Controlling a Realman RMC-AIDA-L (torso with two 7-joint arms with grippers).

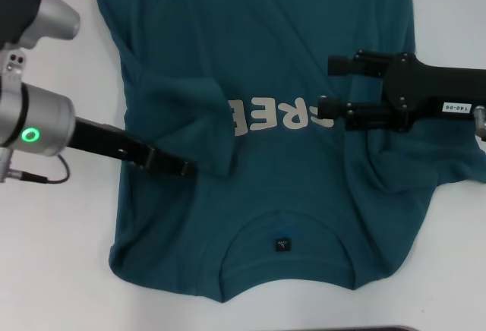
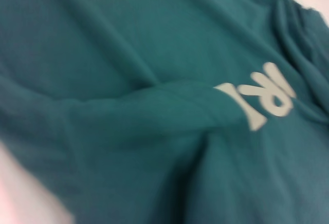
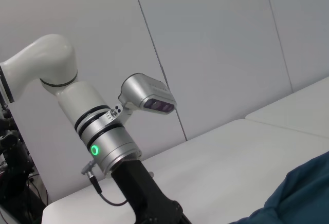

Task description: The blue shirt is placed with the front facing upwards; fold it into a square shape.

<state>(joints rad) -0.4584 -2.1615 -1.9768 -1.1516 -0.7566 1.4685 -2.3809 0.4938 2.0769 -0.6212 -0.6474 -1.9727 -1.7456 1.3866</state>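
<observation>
- The large dark teal-blue short-sleeved cotton T-shirt (image 1: 304, 194) lies spread on the white table (image 1: 61, 270), front up, its collar and small black neck label (image 1: 282, 244) toward the near edge in the head view.
- Cream block letters (image 1: 273, 116) run across its chest; only part of the word shows between fabric and arm.
- The robot's left sleeve is folded inward over the chest, its edge covering the end of the lettering.
- The left gripper (image 1: 186, 168) is low at that folded sleeve, its tip against the cloth; whether it pinches the fabric cannot be told.
- The right gripper (image 1: 325, 86) hangs over the chest beside the start of the lettering, its two black fingers (image 1: 343, 65) apart with nothing between them.
- The left wrist view is filled with teal cloth (image 2: 128, 106) and a few cream letters.
- The right wrist view shows the left arm (image 3: 103, 136) across the table and a corner of the shirt.
</observation>
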